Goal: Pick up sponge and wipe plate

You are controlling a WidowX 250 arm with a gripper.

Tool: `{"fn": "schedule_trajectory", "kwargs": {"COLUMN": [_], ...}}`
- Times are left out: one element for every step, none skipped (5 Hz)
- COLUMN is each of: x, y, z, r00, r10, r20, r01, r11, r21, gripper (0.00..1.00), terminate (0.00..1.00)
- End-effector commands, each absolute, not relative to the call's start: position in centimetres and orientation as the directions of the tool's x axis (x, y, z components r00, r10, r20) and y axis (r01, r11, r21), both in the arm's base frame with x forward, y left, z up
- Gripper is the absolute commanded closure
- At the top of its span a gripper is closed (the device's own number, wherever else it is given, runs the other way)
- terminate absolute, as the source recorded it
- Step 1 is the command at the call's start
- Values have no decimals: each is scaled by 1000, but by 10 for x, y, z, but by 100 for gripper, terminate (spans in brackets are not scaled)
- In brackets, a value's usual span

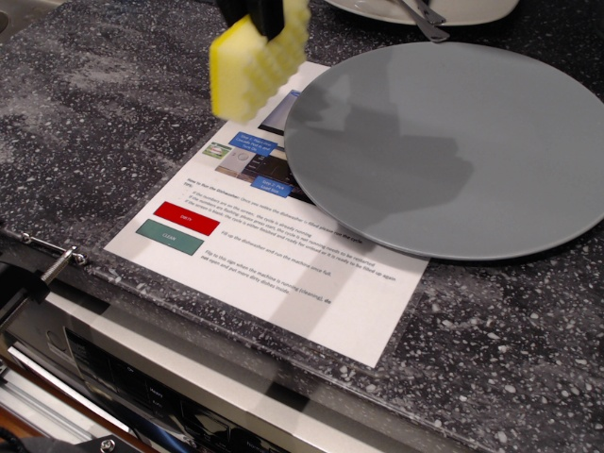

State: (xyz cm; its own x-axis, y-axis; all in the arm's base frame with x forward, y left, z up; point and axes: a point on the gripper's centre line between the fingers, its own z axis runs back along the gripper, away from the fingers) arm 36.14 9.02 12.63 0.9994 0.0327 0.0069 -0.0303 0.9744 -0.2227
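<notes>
Lifted clear of the bench (113,113) at upper left, above the printed sheet (283,274): the sponge (257,58), yellow, ridged face forward, long axis tilted up toward the right. Clamped at its top edge by dark fingers (267,13) (mostly cut off by the frame, closed on the foam as far as visible). Off to the right and lower, well within reach: the plate (453,151), flat and grey, so likely a sideways carry rightward, then down.

The plate (444,146) lies on the desk (85,123), overlapping a sheet (283,283) at its left; the sponge (257,61) hangs left of the plate.
</notes>
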Motion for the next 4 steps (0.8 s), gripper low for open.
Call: {"fn": "schedule_trajectory", "kwargs": {"x": [357, 361, 362, 375], "y": [39, 39, 32, 19], "z": [134, 101, 89, 87], "r00": [993, 981, 983, 986], "r10": [-1, -11, -12, -16], "r20": [117, 191, 185, 163], "r01": [20, 28, 23, 25], "r11": [986, 996, 998, 998], "r21": [-163, -87, -56, -55], "gripper": [100, 100, 100, 100], "terminate": [0, 0, 0, 0]}}
